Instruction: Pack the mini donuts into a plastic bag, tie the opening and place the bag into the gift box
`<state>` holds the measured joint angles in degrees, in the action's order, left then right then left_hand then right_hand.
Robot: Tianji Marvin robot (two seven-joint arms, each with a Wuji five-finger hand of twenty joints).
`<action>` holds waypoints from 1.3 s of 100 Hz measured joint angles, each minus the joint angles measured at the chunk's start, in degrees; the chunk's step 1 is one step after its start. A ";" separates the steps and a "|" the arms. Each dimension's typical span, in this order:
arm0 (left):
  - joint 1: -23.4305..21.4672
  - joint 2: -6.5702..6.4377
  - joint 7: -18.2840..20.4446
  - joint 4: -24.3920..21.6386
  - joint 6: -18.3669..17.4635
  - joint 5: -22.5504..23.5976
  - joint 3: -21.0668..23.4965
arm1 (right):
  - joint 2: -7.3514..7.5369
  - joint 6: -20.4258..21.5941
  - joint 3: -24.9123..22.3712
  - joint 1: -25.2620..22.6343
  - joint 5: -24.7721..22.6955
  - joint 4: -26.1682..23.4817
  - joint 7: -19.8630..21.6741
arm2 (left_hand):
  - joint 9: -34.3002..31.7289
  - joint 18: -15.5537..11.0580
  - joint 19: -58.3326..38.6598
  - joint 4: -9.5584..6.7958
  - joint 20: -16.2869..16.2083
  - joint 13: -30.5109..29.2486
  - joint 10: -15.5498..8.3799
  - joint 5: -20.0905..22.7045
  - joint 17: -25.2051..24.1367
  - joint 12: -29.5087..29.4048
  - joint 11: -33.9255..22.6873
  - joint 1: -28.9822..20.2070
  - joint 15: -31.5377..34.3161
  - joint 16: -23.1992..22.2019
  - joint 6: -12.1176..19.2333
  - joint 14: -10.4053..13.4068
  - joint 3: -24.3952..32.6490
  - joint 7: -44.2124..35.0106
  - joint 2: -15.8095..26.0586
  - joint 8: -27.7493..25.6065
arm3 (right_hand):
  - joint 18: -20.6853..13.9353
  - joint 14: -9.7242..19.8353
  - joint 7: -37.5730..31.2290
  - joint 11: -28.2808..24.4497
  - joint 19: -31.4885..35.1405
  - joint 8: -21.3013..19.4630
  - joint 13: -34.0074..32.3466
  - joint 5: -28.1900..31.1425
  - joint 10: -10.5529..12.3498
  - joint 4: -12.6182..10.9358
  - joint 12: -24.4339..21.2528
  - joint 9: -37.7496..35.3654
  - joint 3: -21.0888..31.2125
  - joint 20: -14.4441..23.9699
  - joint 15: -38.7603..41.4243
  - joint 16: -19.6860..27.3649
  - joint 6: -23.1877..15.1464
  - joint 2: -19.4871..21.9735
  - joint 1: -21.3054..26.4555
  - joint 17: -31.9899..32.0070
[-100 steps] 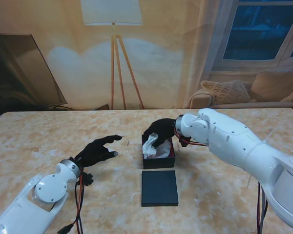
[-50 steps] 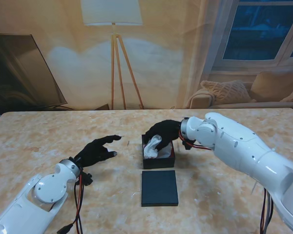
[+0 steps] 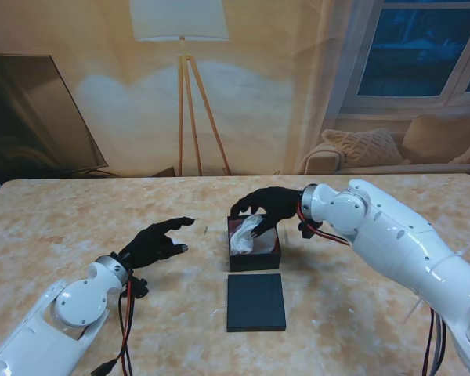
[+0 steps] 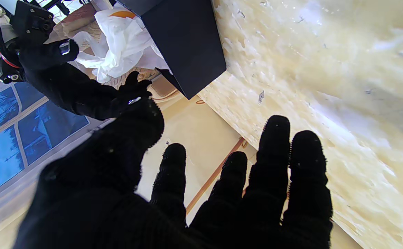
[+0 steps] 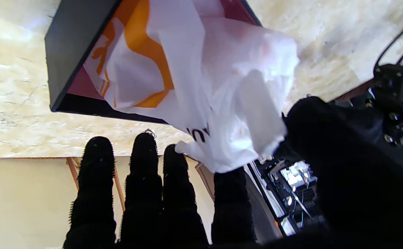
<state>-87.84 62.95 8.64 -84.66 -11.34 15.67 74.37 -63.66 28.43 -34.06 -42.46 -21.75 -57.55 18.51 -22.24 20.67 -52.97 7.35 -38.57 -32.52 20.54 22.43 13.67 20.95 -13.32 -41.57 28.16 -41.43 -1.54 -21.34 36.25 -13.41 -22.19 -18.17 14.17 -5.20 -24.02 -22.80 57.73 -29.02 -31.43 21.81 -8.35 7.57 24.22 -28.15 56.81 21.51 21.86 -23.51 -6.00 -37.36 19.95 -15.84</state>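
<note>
Under the right hand's spread, empty fingers, plastic bag inside gift box.

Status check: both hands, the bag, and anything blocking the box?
Left hand open, off to the left. Right hand open over gift box. Plastic bag inside box. Lid lies apart, nearer me.

White glossy arms, red and black wrist cables, each robot hand gloved in black
</note>
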 measured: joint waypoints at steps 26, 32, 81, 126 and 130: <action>0.01 0.00 -0.08 0.04 -0.03 -0.05 0.01 | -0.29 -0.22 -3.70 -2.94 -4.62 -0.86 -7.77 | 0.00 0.00 0.00 0.00 0.00 0.00 0.00 0.00 0.00 0.00 0.05 0.00 0.00 0.00 -0.01 0.00 0.47 0.01 0.00 0.00 | -1.42 3.86 -10.28 -8.25 2.82 -4.90 -4.63 2.43 4.56 0.26 7.95 -3.70 -0.54 0.13 12.25 -6.03 -7.45 0.11 0.06 -4.82; 0.02 0.00 -0.10 0.04 0.00 -0.07 0.00 | -0.30 -0.70 -4.79 -3.89 -5.71 -1.74 -8.09 | 0.00 0.00 0.00 0.00 0.00 0.00 0.00 0.00 -0.01 0.00 0.05 0.00 0.00 0.00 -0.01 0.00 0.47 0.01 0.00 0.00 | -2.30 5.10 -12.07 -10.72 3.84 -6.29 -5.98 3.06 6.01 0.26 10.26 -4.55 -1.05 1.30 15.15 -8.19 -7.88 1.19 1.00 -6.60; -0.03 0.01 -0.11 -0.07 0.08 -0.09 0.05 | 0.30 -2.56 -3.50 -5.30 -4.84 -5.99 -6.28 | 0.00 0.01 0.00 0.00 0.00 0.00 0.00 0.00 -0.08 0.00 0.08 0.00 0.00 0.00 0.48 0.00 0.48 0.01 0.00 0.00 | -9.03 14.24 -30.55 -20.94 9.22 -4.60 -20.41 16.29 16.49 10.54 20.84 -19.82 -0.68 8.15 28.40 -17.71 -19.36 -5.86 8.55 -20.45; -0.12 0.01 -0.15 -0.26 0.12 -0.18 0.10 | -1.57 -0.95 5.97 -0.29 -4.22 2.75 -7.48 | 0.00 0.01 0.00 0.00 -0.05 0.00 0.00 0.70 -0.08 0.00 0.09 0.00 0.00 0.00 1.43 -0.01 0.48 -0.03 0.00 -0.21 | -12.55 17.21 -33.93 -19.38 11.00 -0.60 -30.14 25.17 20.70 11.05 24.27 -30.89 0.71 9.39 29.53 -18.62 -24.38 -6.72 12.91 -29.38; -0.13 0.01 -0.15 -0.28 0.13 -0.20 0.10 | -1.89 -0.86 7.19 0.35 -3.98 3.65 -7.55 | 0.00 0.01 0.00 0.00 -0.05 0.00 0.00 0.70 -0.08 0.00 0.10 0.00 0.00 0.00 1.44 -0.01 0.49 -0.03 0.00 -0.21 | -12.77 17.21 -33.93 -19.18 11.00 -0.23 -30.20 25.60 20.70 11.05 23.52 -31.30 0.71 9.39 29.00 -18.62 -24.38 -7.22 12.91 -29.75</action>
<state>-87.98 62.95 8.49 -84.94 -11.21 15.47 74.47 -65.55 27.57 -26.87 -42.11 -25.73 -53.89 10.96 -22.24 20.68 -52.97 7.35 -38.62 -32.52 20.54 23.13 13.59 20.95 -13.23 -41.57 28.16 -41.44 -0.10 -21.35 36.74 -13.44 -22.19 -18.38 1.40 12.01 -57.96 -41.98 68.73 -29.25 -61.63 47.41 12.34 18.62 47.74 -59.46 57.52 30.90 50.86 -42.13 -30.38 -44.58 32.85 -45.59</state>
